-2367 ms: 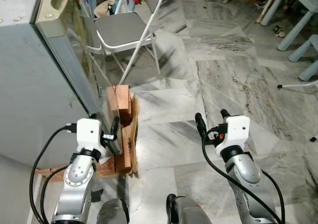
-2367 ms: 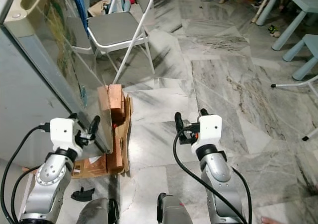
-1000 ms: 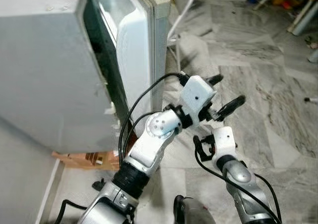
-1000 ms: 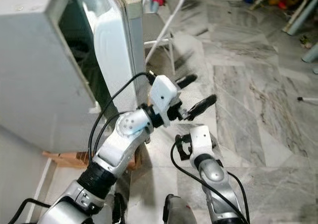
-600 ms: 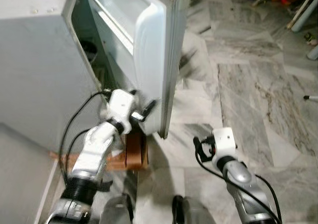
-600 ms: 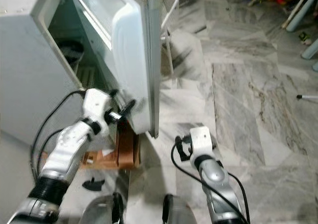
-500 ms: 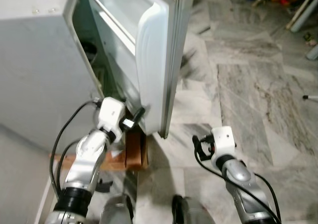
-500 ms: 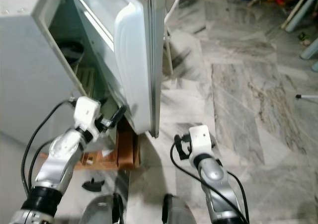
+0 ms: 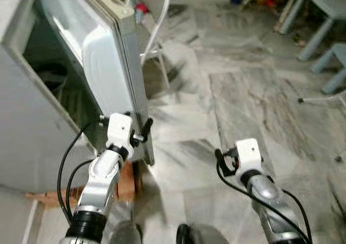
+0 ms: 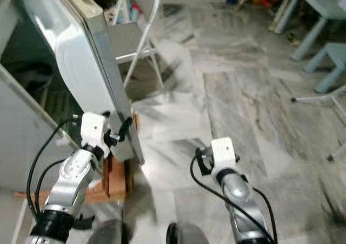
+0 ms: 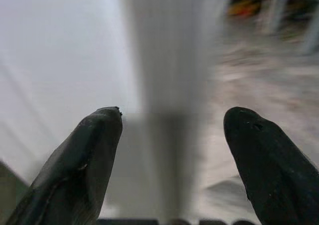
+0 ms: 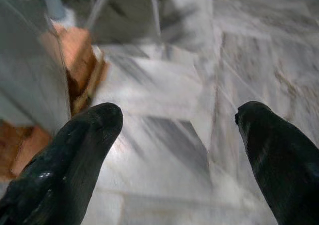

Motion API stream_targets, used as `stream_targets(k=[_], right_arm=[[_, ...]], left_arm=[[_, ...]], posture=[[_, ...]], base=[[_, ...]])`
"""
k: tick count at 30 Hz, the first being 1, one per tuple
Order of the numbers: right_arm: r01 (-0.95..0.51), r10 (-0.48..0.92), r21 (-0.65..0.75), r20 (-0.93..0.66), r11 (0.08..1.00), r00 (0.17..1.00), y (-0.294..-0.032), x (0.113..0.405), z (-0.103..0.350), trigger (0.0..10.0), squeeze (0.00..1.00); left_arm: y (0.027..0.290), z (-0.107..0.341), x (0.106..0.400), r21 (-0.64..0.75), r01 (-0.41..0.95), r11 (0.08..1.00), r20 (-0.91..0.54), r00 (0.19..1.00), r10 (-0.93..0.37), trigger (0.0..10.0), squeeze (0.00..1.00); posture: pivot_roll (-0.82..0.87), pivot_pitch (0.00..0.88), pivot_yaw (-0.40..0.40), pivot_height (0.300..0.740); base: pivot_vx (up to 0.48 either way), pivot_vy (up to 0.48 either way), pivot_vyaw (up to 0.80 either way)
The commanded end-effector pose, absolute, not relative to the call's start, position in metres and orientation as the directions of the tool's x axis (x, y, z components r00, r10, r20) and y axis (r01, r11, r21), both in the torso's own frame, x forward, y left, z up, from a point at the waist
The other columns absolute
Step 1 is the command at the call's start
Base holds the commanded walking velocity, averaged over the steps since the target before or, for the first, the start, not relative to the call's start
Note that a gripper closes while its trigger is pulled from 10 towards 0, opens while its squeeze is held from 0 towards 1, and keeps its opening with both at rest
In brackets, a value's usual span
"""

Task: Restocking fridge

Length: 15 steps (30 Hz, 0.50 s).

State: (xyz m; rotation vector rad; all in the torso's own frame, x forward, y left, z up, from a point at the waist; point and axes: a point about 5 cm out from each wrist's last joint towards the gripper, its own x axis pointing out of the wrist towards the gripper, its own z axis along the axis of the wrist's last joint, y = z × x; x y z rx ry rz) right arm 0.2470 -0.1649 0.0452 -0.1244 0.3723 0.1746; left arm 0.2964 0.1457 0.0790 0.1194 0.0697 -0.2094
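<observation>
Grey fridge [image 9: 32, 141] stands with its door [image 9: 102, 65] swung open.

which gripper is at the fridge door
The left gripper, open, its fingers either side of the fridge door edge. The right gripper is over floor.

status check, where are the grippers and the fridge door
Left gripper open, straddling lower edge of fridge door; door ajar. Right gripper open, idle over marble floor. Folding chair behind door.

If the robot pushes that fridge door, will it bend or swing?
The fridge door looks thick and rigid, so it will probably swing on its hinge, not bend. The open left gripper straddles its lower edge, so a sideways push should turn it. It looks fairly heavy.
</observation>
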Motion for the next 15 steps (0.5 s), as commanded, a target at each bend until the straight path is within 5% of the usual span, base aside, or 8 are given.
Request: stream_targets(k=[1, 15], right_arm=[[-0.204, 0.157, -0.09, -0.375, 0.975, 0.914, -0.164, 0.246, 0.044, 10.0, 0.0], [-0.2, 0.154, -0.094, -0.362, 0.975, 0.919, -0.162, 0.248, 0.044, 10.0, 0.0]], left_arm=[[0.148, 0.075, 0.304, 0.143, 0.166, 0.976, -0.111, 0.982, -0.151, 10.0, 0.0], [0.153, 0.085, 0.332, 0.162, 0.103, 0.981, -0.093, 0.992, -0.089, 10.0, 0.0]], posture=[[0.07, 0.11, -0.009, 0.74], [0.06, 0.103, -0.001, 0.74]], base=[[0.0, 0.0, 0.0], [0.0, 0.0, 0.0]])
